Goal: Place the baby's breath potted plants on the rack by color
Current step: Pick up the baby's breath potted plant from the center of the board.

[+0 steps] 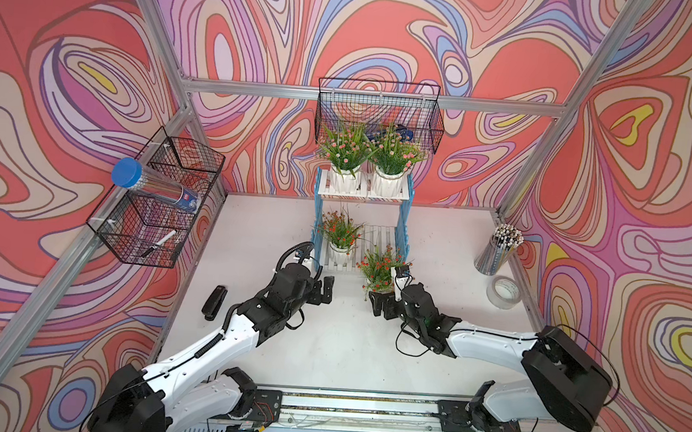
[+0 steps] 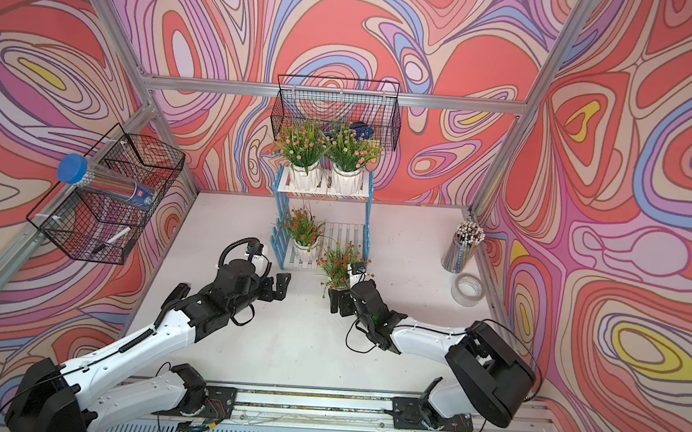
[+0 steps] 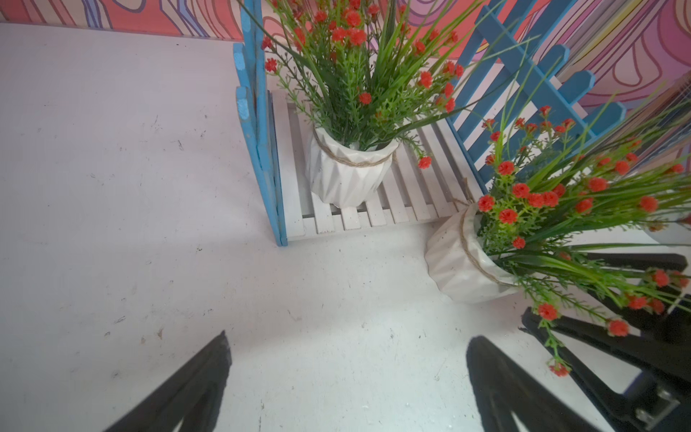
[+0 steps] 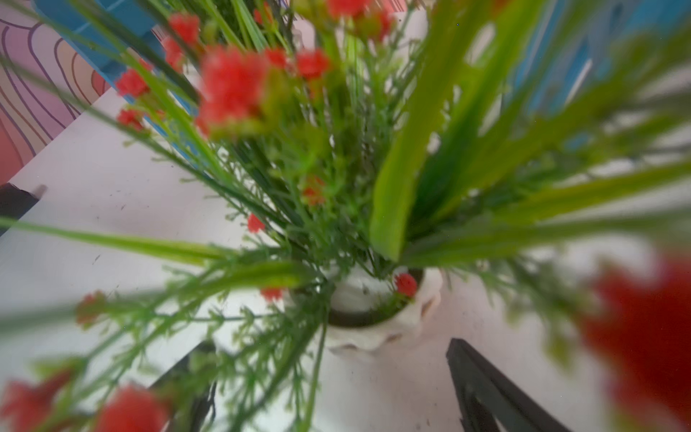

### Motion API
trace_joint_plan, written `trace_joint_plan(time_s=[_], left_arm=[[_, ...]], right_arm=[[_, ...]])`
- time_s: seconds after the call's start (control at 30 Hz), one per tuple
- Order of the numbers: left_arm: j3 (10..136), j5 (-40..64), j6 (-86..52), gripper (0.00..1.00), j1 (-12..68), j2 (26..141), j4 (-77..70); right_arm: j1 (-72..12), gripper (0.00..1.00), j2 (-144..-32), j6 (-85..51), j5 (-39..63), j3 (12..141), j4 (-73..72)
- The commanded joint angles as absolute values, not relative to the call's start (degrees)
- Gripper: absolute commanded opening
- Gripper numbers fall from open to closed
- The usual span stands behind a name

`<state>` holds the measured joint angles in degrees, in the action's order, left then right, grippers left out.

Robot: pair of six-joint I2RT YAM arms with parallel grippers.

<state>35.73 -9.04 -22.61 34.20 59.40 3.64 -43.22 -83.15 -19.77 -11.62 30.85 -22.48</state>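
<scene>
Red-orange blossoms top the loose plant (image 3: 458,258). Its white ribbed pot stands on the table (image 1: 326,349), right at the mouth of the right gripper (image 1: 383,303). That gripper's jaws are spread wide, 1 fingertip near each side of the pot. The right wrist view shows a strip of table between each finger and the pot, so nothing is clamped. Foliage spills back over the gripper and blurs much of that view. Just beyond the pot, on the side away from the gripper, is the front right corner of the rack (image 1: 381,238). I cannot tell whether pot and rack touch.

The left gripper (image 1: 322,290) also has its jaws spread, with only table between them. Directly ahead of it, the shelved red-orange plant (image 1: 341,235) stands upright on the left half of the rack's lower tier. Higher and farther from both grippers, the upper tier holds the left pink plant (image 1: 346,152) and the right pink plant (image 1: 394,156) side by side.

A back wire basket (image 1: 378,111) hangs behind them. Beside the left arm lies a black stapler (image 1: 214,297), and beyond it a side wire basket (image 1: 157,212) holds a blue-capped tube (image 1: 150,182). Well apart from the right gripper, on its outer side, are a tape roll (image 1: 505,293) and a pencil cup (image 1: 496,252).
</scene>
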Motion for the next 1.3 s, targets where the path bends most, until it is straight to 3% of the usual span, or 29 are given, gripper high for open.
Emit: trace_joint_plan(time_s=[0.0,0.7,1.03,1.27], left_arm=[[35.3,-10.4,-21.4,1.00,34.4,59.4,4.1],[35.6,-14.5,-20.4,1.00,34.4,54.3,10.0],[34.7,-15.7,-21.4,1.00,34.4,52.5,11.5],[34.3,-16.3,-21.8,1.00,34.4,51.5,11.8]], right_arm=[[-43.5,0.98,-86.8,-17.2,-13.0,33.1,-27.3],[-43.4,0.98,-103.7,-11.6,-15.0,40.5,-32.9],[-43.4,0.79,-102.0,-10.4,-14.9,38.3,-36.7],[-43.4,0.76,-96.0,-8.8,-15.7,37.9,-33.8]])
